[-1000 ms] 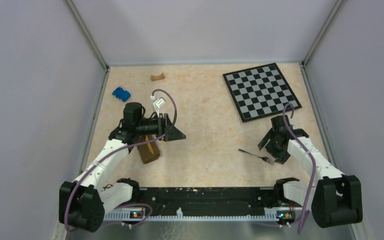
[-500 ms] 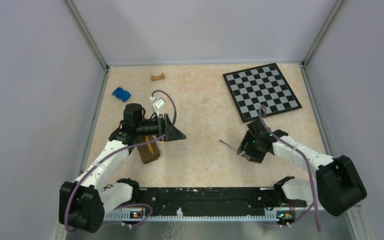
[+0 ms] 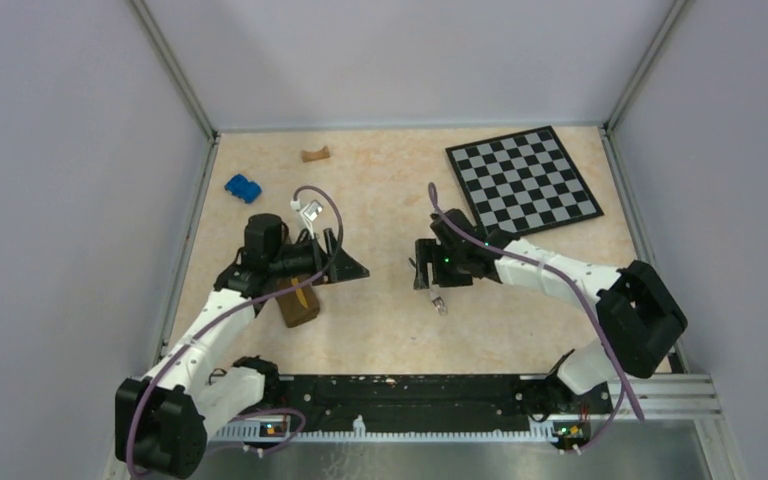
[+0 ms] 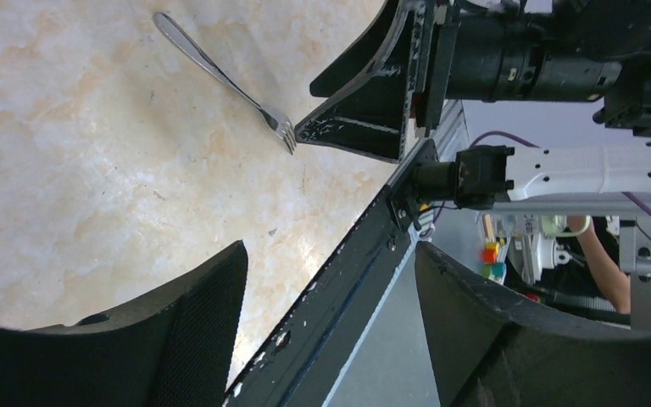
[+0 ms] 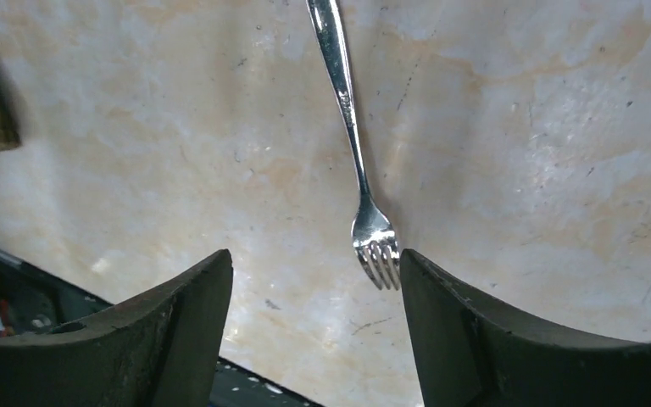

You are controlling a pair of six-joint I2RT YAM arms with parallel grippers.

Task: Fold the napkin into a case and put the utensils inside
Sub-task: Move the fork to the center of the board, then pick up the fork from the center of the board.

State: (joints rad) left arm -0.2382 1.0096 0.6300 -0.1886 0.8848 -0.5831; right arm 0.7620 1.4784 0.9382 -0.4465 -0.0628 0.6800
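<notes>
The silver fork (image 3: pixel 438 299) lies flat on the table at the centre. In the right wrist view the fork (image 5: pixel 352 136) has its tines pointing toward me, just beside my right finger (image 5: pixel 475 339). My right gripper (image 3: pixel 425 274) (image 5: pixel 314 259) is open and empty just above it. The dark-brown folded case (image 3: pixel 298 306) lies at the left under my left arm, with a slim lighter thing on it that may be the knife handle. My left gripper (image 3: pixel 352 266) (image 4: pixel 329 254) is open and empty, right of the case. The fork also shows in the left wrist view (image 4: pixel 220 76).
A checkerboard (image 3: pixel 523 182) lies at the back right. A blue block (image 3: pixel 243 187) and a small tan piece (image 3: pixel 314 154) lie at the back left. The black base rail (image 3: pixel 410 390) runs along the near edge. Walls close in three sides.
My right arm has swung left from the right side to the table's centre. The fork now lies further left, beneath it. My left arm has barely shifted.
</notes>
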